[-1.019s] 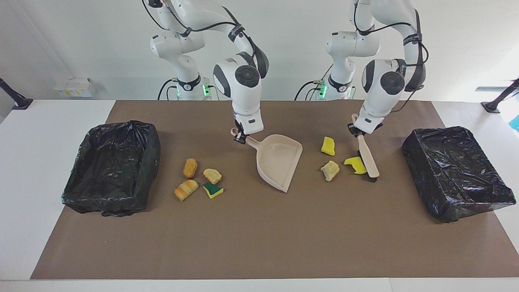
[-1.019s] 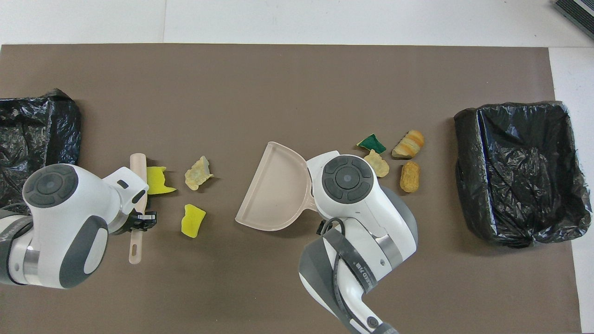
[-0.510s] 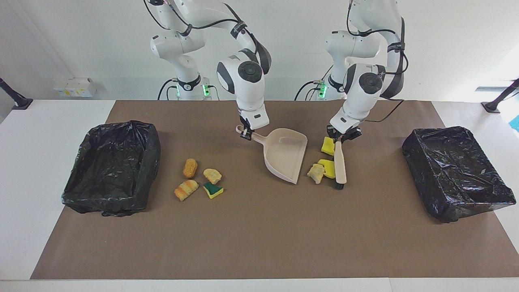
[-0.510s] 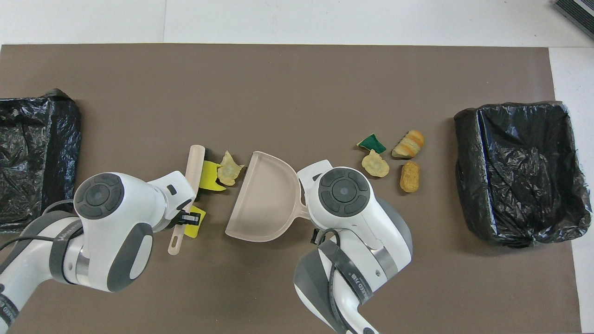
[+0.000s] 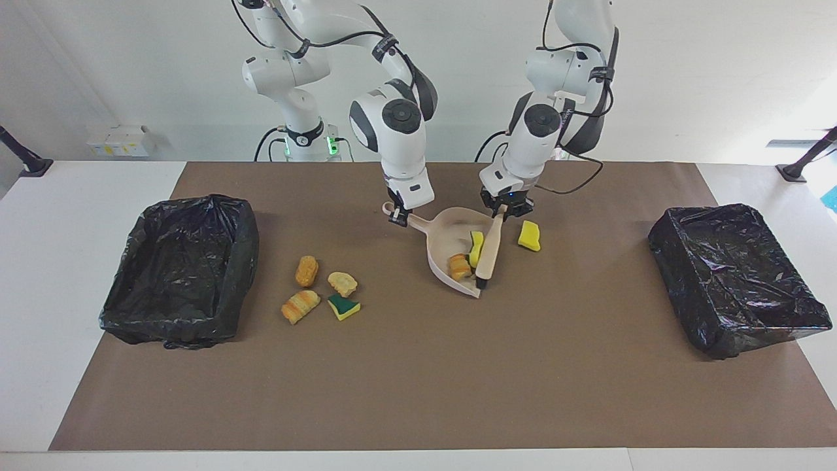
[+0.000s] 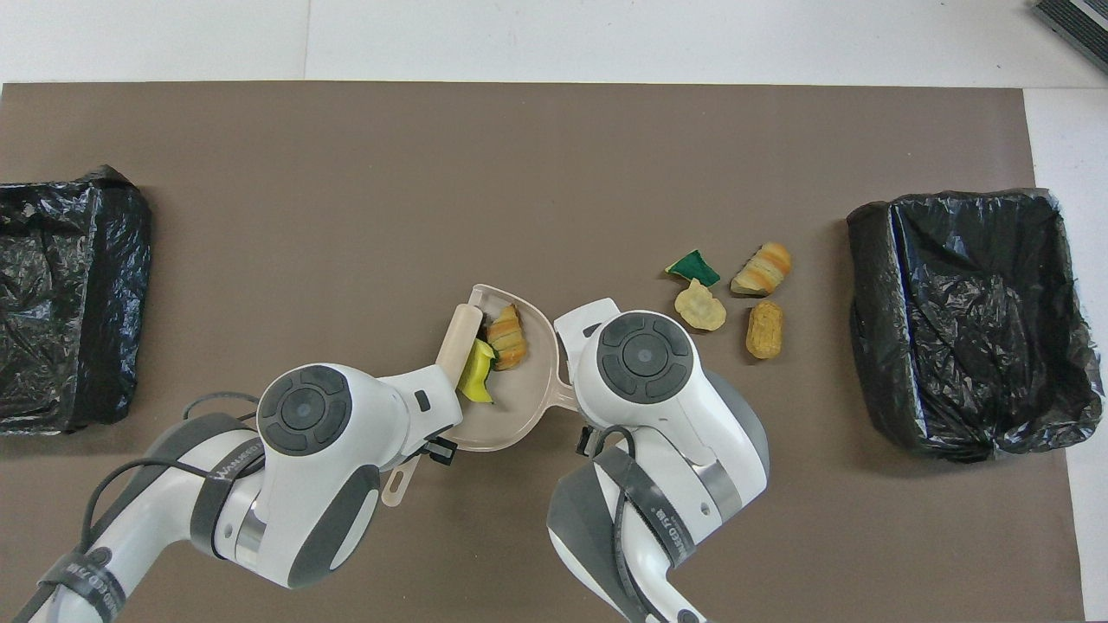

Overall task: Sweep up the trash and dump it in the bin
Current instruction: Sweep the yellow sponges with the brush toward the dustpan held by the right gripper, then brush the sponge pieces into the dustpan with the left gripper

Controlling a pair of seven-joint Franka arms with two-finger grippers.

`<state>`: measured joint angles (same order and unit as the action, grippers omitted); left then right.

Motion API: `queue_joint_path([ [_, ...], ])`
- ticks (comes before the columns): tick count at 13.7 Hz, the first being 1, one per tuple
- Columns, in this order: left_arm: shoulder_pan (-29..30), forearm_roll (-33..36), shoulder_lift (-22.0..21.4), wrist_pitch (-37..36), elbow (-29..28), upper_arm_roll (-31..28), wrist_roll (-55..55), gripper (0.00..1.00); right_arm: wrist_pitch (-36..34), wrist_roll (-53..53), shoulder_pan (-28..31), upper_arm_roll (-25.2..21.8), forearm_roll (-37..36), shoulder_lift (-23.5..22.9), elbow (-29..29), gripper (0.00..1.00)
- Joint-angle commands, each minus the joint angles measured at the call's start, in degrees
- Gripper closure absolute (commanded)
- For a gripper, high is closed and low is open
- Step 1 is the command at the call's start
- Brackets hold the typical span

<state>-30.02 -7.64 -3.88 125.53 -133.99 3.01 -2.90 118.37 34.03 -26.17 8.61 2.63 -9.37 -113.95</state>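
While the right gripper [image 5: 397, 217] stays out of the trash, its jaws clamped on the handle of the beige dustpan [image 5: 451, 245] at mid-table, the left gripper [image 5: 503, 212] is closed around the handle of a small brush [image 5: 488, 255] whose head rests at the pan's open mouth. Two scraps lie inside the pan, just beside the brush head and below the left gripper's jaws: a yellow sponge chunk [image 5: 475, 247] and an orange-brown bread-like piece [image 5: 460, 267]. A second yellow sponge piece [image 5: 529, 235] sits on the brown mat [image 5: 418, 392] just outside the pan, toward the left arm's end of the table, near that gripper but untouched. Four more scraps are clustered toward the right arm's end, well apart from both grippers: a tan bread-like piece [image 5: 307, 271], a pale crinkled piece [image 5: 342, 282], a striped orange-brown piece [image 5: 300, 305] and a green-and-yellow sponge wedge [image 5: 344, 307]. A black-lined bin [image 5: 180, 269] stands at that end, another black-lined bin [image 5: 737, 278] at the left arm's end
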Motion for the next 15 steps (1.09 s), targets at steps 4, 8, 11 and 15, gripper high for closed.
queue_joint_path([
  [4, -0.3, -0.3, -2.7, -12.4, 6.7, -1.5, -13.6, 1.00, 1.9, 1.7, 0.2, 0.0, 1.8, 0.8, -0.6, 1.00],
  [8, -0.4, 5.6, -3.5, -17.1, 7.5, -1.5, -35.9, 1.00, 1.8, 3.6, 0.7, 0.0, 1.8, -0.1, 0.7, 1.00],
  [11, -0.3, 6.2, -4.8, -21.6, 6.7, -1.5, -54.7, 1.00, 1.4, 5.1, 1.1, 0.0, 1.8, -0.1, 0.7, 1.00],
  [15, -0.4, 6.1, -10.4, -23.0, -1.1, -1.4, -66.2, 1.00, 1.2, 5.1, 1.3, -0.1, 1.8, -0.1, 0.8, 1.00],
])
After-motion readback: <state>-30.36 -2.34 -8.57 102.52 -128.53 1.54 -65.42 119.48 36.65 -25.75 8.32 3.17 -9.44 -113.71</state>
